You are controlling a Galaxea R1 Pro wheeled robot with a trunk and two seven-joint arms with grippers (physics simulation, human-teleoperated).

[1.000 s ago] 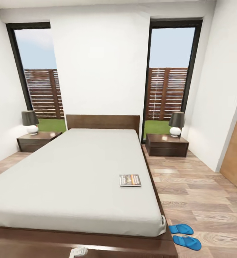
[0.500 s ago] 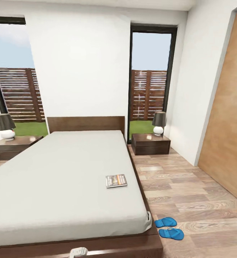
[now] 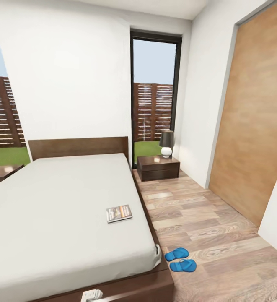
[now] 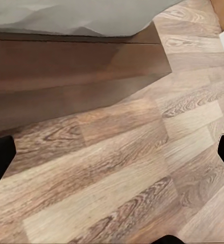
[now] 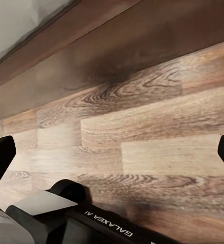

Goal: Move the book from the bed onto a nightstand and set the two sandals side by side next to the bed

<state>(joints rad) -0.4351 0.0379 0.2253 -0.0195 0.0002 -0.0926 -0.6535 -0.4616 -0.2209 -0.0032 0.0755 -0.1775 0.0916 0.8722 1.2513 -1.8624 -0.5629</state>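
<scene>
While both arms hang low over the wood floor (image 4: 117, 168) — left gripper (image 4: 112, 152) and right gripper (image 5: 112, 152) each spread wide, empty | book (image 3: 119, 213) lies flat on the bed (image 3: 63, 201), well ahead of both | sandals (image 3: 180, 259) by the bed's foot corner | nightstand (image 3: 158, 167) far beyond | approach: drive alongside the bed first — then reach

Quick count around the one bed (image 3: 63, 209) — one book (image 3: 119, 213) on it, two sandals (image 3: 180, 259) beside it, two lamps (image 3: 166, 144) — two nightstands (image 3: 158, 167).
</scene>
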